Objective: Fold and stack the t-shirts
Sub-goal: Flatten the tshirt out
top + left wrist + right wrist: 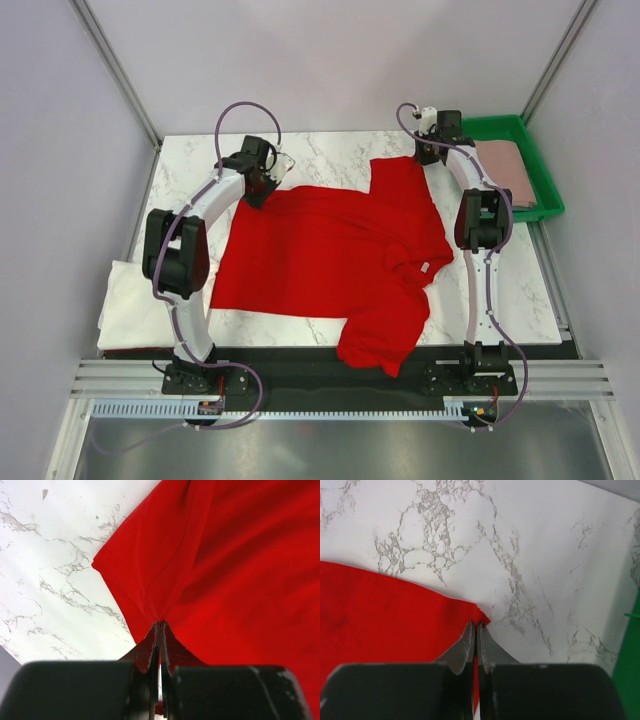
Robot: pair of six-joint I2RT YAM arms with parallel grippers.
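Note:
The bright red t-shirt (pixel 330 250) lies spread across the marble table, its small white neck label (pixel 427 267) at the right, one sleeve hanging over the near edge. My left gripper (pixel 262 188) is shut on the shirt's far left corner; in the left wrist view (pixel 160 626) red cloth (pixel 240 555) is pinched between the jaws. My right gripper (pixel 429 156) is shut on the shirt's far right corner, seen in the right wrist view (pixel 476 625) pinching a red tip (pixel 385 615). A white t-shirt (pixel 130 305) lies folded at the table's left. A dusty-pink t-shirt (pixel 506 170) lies folded in the tray.
The green plastic tray (pixel 545 205) stands at the far right corner; its edge shows in the right wrist view (pixel 627 670). Bare marble table (pixel 330 145) lies behind the red shirt. Grey walls and metal frame posts enclose the table on three sides.

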